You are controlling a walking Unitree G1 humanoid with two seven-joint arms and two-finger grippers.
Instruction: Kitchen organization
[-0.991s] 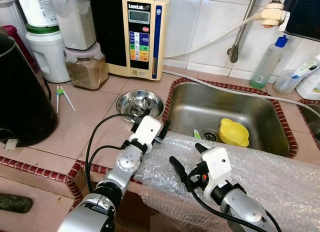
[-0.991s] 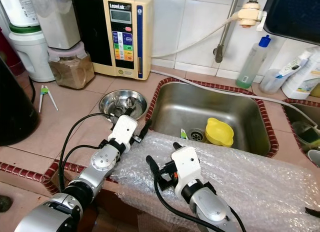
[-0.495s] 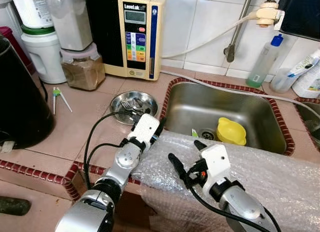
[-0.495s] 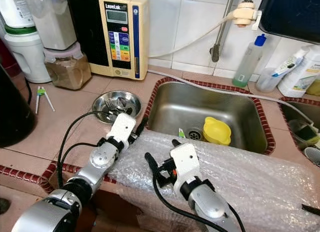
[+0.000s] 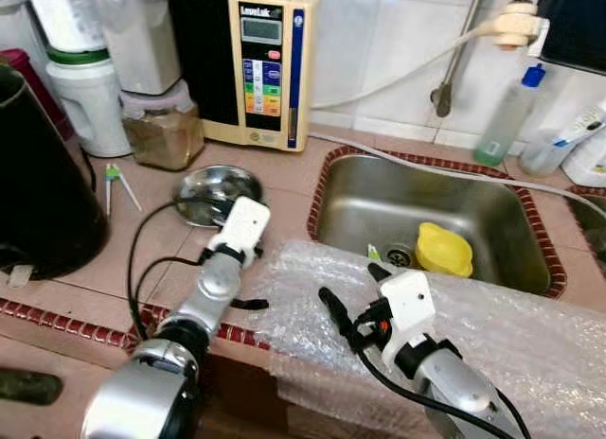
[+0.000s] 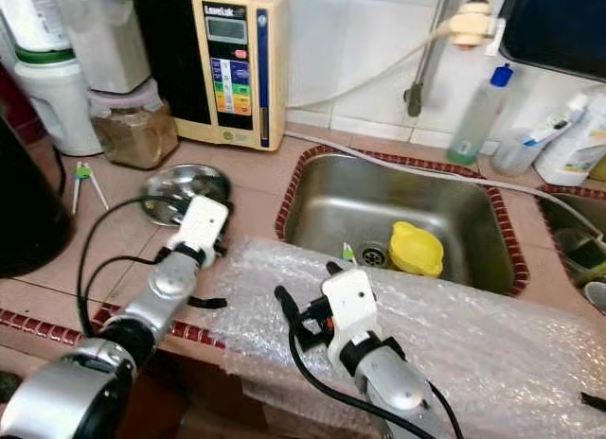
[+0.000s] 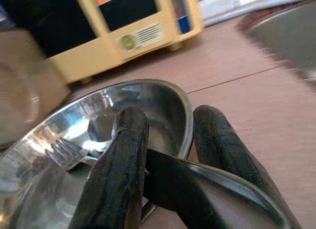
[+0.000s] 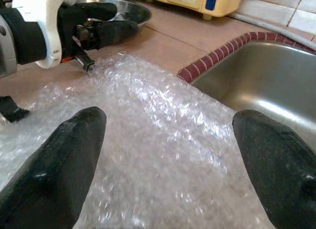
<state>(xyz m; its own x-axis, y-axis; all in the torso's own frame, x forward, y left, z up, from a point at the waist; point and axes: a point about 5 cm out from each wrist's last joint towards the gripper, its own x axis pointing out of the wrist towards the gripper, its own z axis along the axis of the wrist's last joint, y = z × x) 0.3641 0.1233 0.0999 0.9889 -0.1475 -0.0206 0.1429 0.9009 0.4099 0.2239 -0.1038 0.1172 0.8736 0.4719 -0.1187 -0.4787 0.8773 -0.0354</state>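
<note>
Left pincer [image 5: 223, 208] has swung away from the sink edge toward the robot's left since a second ago, and the steel bowl [image 5: 210, 183] it grips has come with it, now sitting farther from the sink [image 5: 431, 212] on the tiled worktop [image 5: 142, 236]. In the left wrist view its two black fingers [image 7: 123, 160] are narrowed on the near rim of the bowl [image 7: 98, 140], one inside and one outside the wall. The bowl rests with its mouth up, and cutlery lies in it, too blurred to count.

Right pincer [image 5: 348, 289] hovers over the sheet of bubble wrap [image 5: 454, 316] much as before, with its fingers [image 8: 59, 165] spread wide and nothing between them. The one sheet lies with its long axis along the front edge of the worktop, running from beside the left arm off to the robot's right.

One yellow cup [image 5: 443, 250] sits in the sink near the drain. Against the wall stand one cream water machine [image 5: 270, 65], one jar of brown powder [image 5: 163, 131] and one clear bottle with a blue cap [image 5: 509, 113]. One dark pot [image 5: 38, 193] is at the far left.
</note>
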